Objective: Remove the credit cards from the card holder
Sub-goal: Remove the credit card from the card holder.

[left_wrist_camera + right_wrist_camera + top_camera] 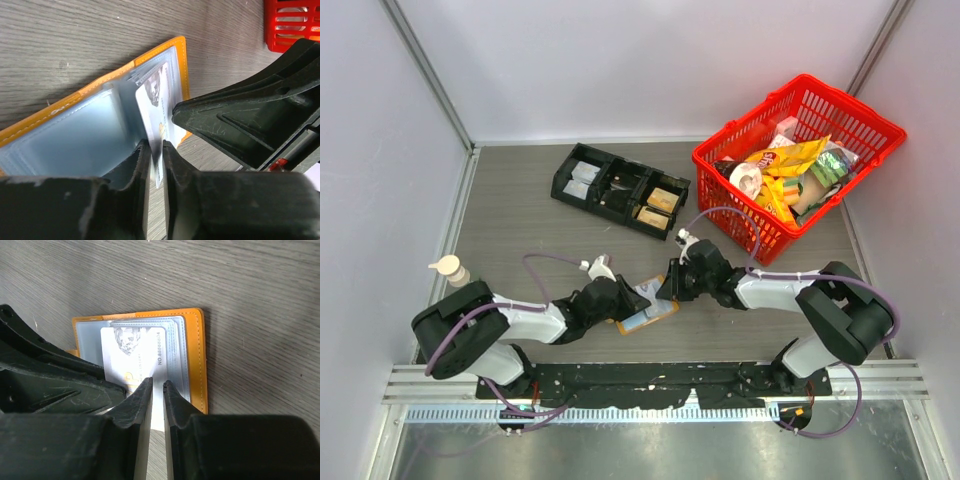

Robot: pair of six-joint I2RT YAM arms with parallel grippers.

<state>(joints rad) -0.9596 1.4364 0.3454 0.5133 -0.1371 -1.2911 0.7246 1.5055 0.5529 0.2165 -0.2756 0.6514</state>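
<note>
Fingers of the left pincer stood nearly together, clamped on the near edge of a white card that tilted up out of its sleeve. The right pincer crowded just beside it, its slit narrow over the same card; whether it gripped, we could not tell. We noted the card holder lying open and flat under both, its orange rim outermost. The table ran on beyond to the black tray and red basket, both well apart.

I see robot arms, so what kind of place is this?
Probably a robot test booth: plain pale walls boxing in a grey wood-grain table, two black-and-white robot arms bolted at its edge.
</note>
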